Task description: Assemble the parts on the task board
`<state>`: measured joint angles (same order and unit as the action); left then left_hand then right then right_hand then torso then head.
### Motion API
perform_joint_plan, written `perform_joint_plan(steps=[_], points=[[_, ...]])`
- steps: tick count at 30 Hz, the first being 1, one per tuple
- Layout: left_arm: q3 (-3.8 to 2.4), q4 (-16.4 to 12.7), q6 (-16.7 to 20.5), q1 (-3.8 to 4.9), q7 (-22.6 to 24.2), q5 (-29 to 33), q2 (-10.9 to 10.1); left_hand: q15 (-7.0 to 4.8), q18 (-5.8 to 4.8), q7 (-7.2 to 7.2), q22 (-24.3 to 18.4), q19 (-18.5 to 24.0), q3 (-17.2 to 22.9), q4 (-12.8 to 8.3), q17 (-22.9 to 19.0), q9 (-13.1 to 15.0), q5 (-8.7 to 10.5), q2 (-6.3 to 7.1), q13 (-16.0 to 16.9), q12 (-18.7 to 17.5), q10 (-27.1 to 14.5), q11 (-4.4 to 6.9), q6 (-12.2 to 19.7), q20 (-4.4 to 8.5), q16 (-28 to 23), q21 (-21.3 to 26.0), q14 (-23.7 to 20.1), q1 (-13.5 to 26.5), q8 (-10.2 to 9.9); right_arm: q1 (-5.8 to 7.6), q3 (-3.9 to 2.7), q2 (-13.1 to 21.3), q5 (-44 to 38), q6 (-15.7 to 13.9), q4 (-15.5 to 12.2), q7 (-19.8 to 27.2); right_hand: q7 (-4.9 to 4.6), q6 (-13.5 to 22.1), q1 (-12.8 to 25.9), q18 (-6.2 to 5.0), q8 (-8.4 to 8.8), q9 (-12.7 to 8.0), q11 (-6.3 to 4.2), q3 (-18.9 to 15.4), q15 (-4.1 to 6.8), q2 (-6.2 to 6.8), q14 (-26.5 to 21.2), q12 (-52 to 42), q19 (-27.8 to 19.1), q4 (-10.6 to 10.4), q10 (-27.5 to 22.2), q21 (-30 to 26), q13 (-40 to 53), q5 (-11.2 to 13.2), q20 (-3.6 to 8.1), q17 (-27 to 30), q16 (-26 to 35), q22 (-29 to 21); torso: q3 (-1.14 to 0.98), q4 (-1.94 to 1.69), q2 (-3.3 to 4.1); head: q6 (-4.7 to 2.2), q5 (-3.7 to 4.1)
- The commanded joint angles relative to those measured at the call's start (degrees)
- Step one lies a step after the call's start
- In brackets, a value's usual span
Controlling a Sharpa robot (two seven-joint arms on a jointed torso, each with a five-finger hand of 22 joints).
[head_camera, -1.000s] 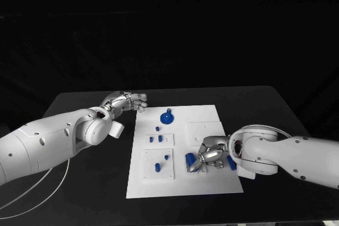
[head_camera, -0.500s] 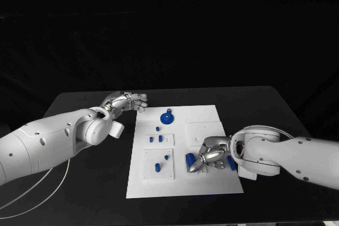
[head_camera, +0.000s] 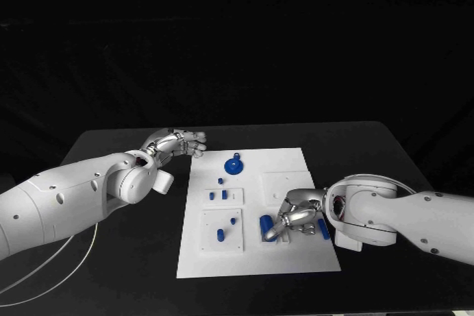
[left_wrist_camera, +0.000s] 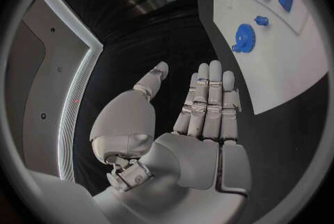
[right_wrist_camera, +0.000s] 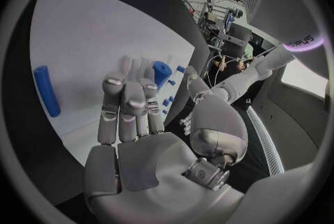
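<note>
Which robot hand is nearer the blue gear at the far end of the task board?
Left. The left robot hand sits off the board's far-left corner, beside the blue gear. The right robot hand is further down the task board, among the blue cylinders.

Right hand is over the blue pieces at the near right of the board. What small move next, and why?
Probably close the right hand on the blue cylinder beside its fingertips. In the right wrist view its fingers are curled and hold nothing, so no part is picked yet. The left hand is off the task board.

Left hand (head_camera: pixel 176 143) empty, fingers (left_wrist_camera: pixel 209 90) straight; right hand (head_camera: pixel 298 213) over the board, fingers (right_wrist_camera: pixel 125 104) curled.
</note>
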<state>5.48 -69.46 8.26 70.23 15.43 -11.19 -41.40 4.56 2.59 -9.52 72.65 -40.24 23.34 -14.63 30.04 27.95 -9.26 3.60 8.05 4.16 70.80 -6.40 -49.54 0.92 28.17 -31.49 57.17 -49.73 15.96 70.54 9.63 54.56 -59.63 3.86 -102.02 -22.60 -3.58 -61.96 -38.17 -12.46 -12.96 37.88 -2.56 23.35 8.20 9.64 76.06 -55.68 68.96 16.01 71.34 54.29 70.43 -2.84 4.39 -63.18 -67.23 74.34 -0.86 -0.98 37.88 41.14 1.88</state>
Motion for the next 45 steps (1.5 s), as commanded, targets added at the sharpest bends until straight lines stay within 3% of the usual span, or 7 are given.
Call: perform_joint_plan(steps=[1,9,14,19,30,38,45], points=[[-0.01,-0.06,-0.95,0.01,0.26,-0.36,0.06,0.14,-0.15,0.11,0.06,0.30,0.19,-0.09,0.07,-0.07,-0.35,-0.42,-0.08,-0.07,-0.50,0.04,0.19,0.09,-0.30,0.19,0.15,-0.30,0.35,0.04,-0.03,0.23,-0.60,0.04,-0.25,0.96,-0.08,-0.13,-0.14,-2.54,0.33,0.10,-0.21,0.34,0.63,-1.12,-0.36,0.14,0.11,0.23,0.27,-0.22,0.08,-0.01,0.47,0.05,-0.26,-0.08,-0.04,0.00,0.00,-0.03,-0.03],[0.01,-0.05,-0.93,0.01,0.19,-0.39,0.07,0.15,-0.16,0.10,0.09,0.30,0.19,-0.11,0.11,-0.07,-0.36,-0.42,-0.08,-0.07,-0.51,0.04,0.19,0.09,-0.32,0.20,0.15,-0.32,0.36,0.07,-0.08,0.63,-0.87,0.62,-0.26,0.98,-0.12,-0.22,-2.32,-2.54,0.29,0.17,-0.17,1.39,0.57,-3.40,-0.30,0.09,0.26,0.35,0.40,-0.05,0.15,0.00,0.42,0.10,-0.34,-0.01,0.00,0.00,0.00,-0.01,-0.04],[0.02,-0.01,-0.92,0.01,0.18,-0.40,0.06,0.15,-0.16,0.10,0.11,0.30,0.20,-0.12,0.14,-0.08,-0.36,-0.43,-0.08,-0.07,-0.51,0.03,0.19,0.09,-0.34,0.21,0.15,-0.33,0.36,0.07,-0.09,0.56,-1.09,0.91,-0.20,1.05,-0.25,-0.34,-7.35,-2.54,0.26,0.19,-0.08,5.62,0.45,-4.64,-0.15,0.07,0.55,-0.07,0.58,0.13,0.15,-0.02,0.21,0.23,-0.37,0.02,-0.02,-0.01,0.01,0.03,-0.09],[0.04,-0.03,-0.96,0.01,0.15,-0.40,0.05,0.15,-0.17,0.10,0.12,0.30,0.21,-0.12,0.16,-0.08,-0.36,-0.43,-0.08,-0.07,-0.51,0.03,0.19,0.08,-0.36,0.22,0.15,-0.33,0.36,0.07,-0.09,0.34,-1.10,0.93,-0.09,1.39,-0.34,-0.53,-10.44,-2.54,0.24,0.17,0.06,10.49,0.30,-5.07,-0.04,0.06,0.71,-1.79,0.76,0.28,0.13,0.01,-0.31,0.37,-0.41,0.04,-0.01,0.00,0.02,0.03,-0.10],[0.05,-0.05,-0.98,0.01,0.06,-0.42,-0.01,0.16,-0.18,0.10,0.16,0.30,0.21,-0.12,0.21,-0.08,-0.36,-0.45,-0.08,-0.08,-0.52,0.03,0.19,0.08,-0.39,0.24,0.15,-0.33,0.37,0.07,-0.09,-0.41,-0.87,0.98,0.35,2.07,-0.30,-1.01,-9.96,-2.54,0.08,0.16,0.05,14.80,0.24,-6.35,-0.03,-0.09,0.59,-6.03,1.03,0.65,0.20,0.02,-0.87,0.49,-0.63,0.29,0.04,-0.03,0.01,0.12,-0.11],[0.07,-0.11,-1.12,0.01,-0.07,-0.57,-0.04,0.16,-0.18,0.10,0.18,0.31,0.21,-0.13,0.25,-0.08,-0.36,-0.43,-0.08,-0.08,-0.53,0.02,0.20,0.07,-0.42,0.26,0.15,-0.34,0.37,0.07,-0.09,-1.16,-0.95,2.59,0.67,1.39,-0.19,-1.41,-9.78,-2.54,-0.11,0.19,-0.05,16.38,0.29,-6.00,-0.01,-0.20,0.61,-7.34,1.22,0.93,0.28,0.02,-0.93,0.51,-0.82,0.46,0.03,-0.03,0.01,0.14,-0.22],[0.08,-0.15,-1.25,0.01,-0.21,-0.59,-0.15,0.17,-0.19,0.10,0.20,0.32,0.21,-0.16,0.29,-0.08,-0.35,-0.40,-0.08,-0.08,-0.54,0.02,0.20,0.07,-0.46,0.28,0.13,-0.35,0.38,0.07,-0.08,-1.32,-1.96,4.34,0.95,0.18,-0.25,-1.34,-9.69,-2.54,-0.02,0.04,0.10,15.65,0.19,-4.42,-0.01,-0.19,0.51,-5.92,1.20,1.24,0.33,-0.48,-1.09,0.63,-0.90,0.68,0.04,0.00,0.01,0.19,-0.23]])
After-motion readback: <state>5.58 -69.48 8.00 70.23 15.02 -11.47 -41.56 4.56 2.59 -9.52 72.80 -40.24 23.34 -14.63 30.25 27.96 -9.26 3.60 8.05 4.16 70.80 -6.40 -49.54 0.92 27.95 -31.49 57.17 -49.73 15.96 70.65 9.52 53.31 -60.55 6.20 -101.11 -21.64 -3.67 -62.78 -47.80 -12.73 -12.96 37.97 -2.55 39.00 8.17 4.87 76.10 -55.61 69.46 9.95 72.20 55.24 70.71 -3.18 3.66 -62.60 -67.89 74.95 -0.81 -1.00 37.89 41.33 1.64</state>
